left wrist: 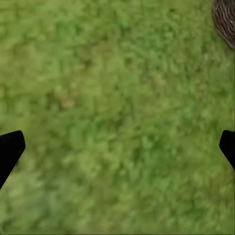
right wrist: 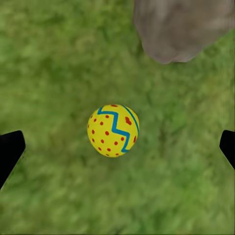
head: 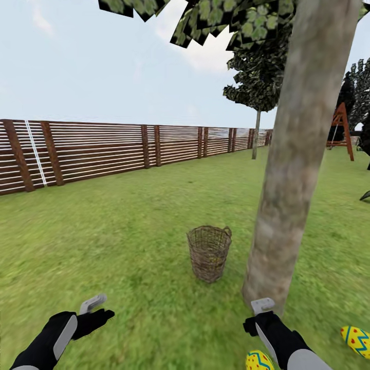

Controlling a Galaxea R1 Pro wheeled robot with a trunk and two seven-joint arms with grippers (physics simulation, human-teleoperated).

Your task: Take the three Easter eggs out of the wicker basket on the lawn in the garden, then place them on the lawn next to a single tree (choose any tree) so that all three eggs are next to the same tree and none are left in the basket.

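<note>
**Two eggs on the grass by the tree, both tools wide and empty**

Your right tool hangs with its fingers spread wide over a yellow egg (blue zigzag, red dots) lying on the lawn near the foot of the thick trunk. A second egg lies further to your right. The wicker basket stands upright just left of the trunk; you cannot tell what it holds. Your left tool is equally wide over bare grass.

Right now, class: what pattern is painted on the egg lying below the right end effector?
Yellow egg with red dots and a blue zigzag; clearest in the right wrist view.
</note>
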